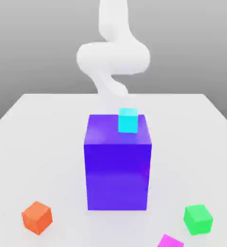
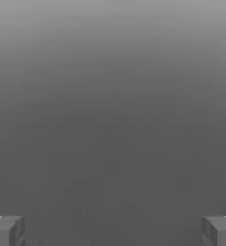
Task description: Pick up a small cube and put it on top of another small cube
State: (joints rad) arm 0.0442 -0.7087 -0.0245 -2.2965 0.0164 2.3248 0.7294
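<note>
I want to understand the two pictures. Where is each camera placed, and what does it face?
Exterior view: off the arm, looking down across the white table at the tall purple block and small cubes; the white arm rises behind.
Hand view: on the hand, facing plain grey; only two pincer fingertips show, wide apart.
Shared: no object.

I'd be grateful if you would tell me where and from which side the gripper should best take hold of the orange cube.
Probably from straight above, closing the open gripper on two opposite vertical faces of the orange cube. It rests flat on the table, apart from the purple block, but is turned at an angle in the exterior view, so the wrist should rotate to match.
</note>
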